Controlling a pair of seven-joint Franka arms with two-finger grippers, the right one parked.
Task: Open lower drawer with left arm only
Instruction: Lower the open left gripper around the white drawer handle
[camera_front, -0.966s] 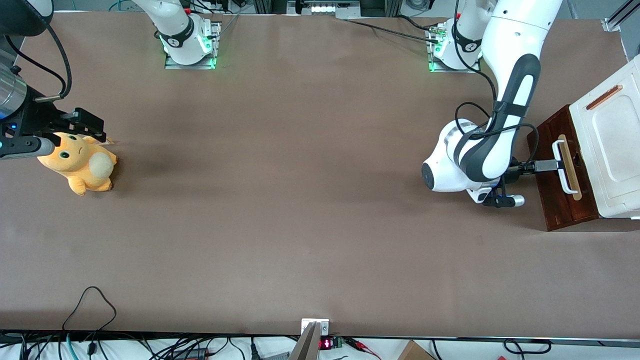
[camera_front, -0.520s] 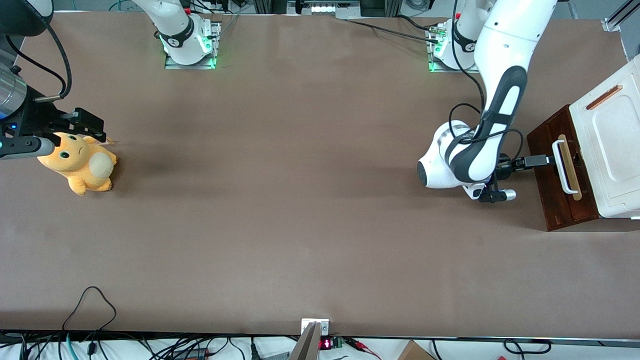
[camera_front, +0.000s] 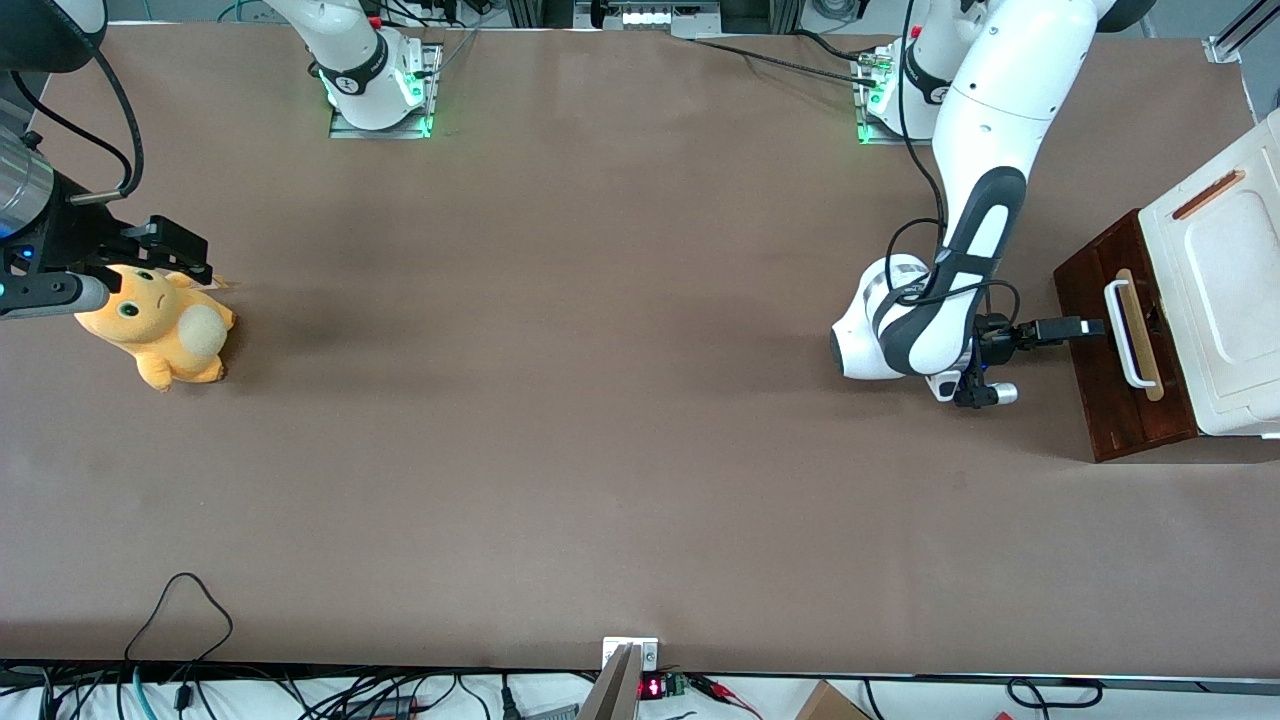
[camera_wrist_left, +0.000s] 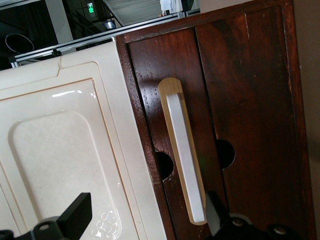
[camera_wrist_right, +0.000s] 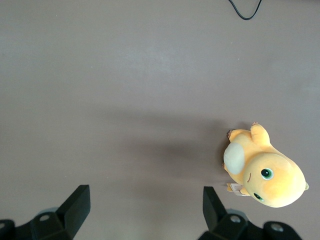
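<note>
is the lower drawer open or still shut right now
Cannot tell for sure. The lower drawer juts from under the white box, but no pale inside shows. The gripper, open, sits in front of its handle.

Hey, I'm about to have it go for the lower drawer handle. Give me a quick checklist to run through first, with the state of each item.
1. End effector open: ok. Its fingers stand wide apart in the wrist view.
2. End effector on the handle: not ok. It hangs just short of the handle and grips nothing.
3. Handle between the fingers: ok, though in the wrist view it sits close to one finger rather than centred.
4. Drawer pulled out: not ok. No pale inside shows.
5. Way to the handle free: ok. Nothing lies between end effector and handle.
6. Room on the table to pull: ok. The plush lies toward the parked arm's end.
</note>
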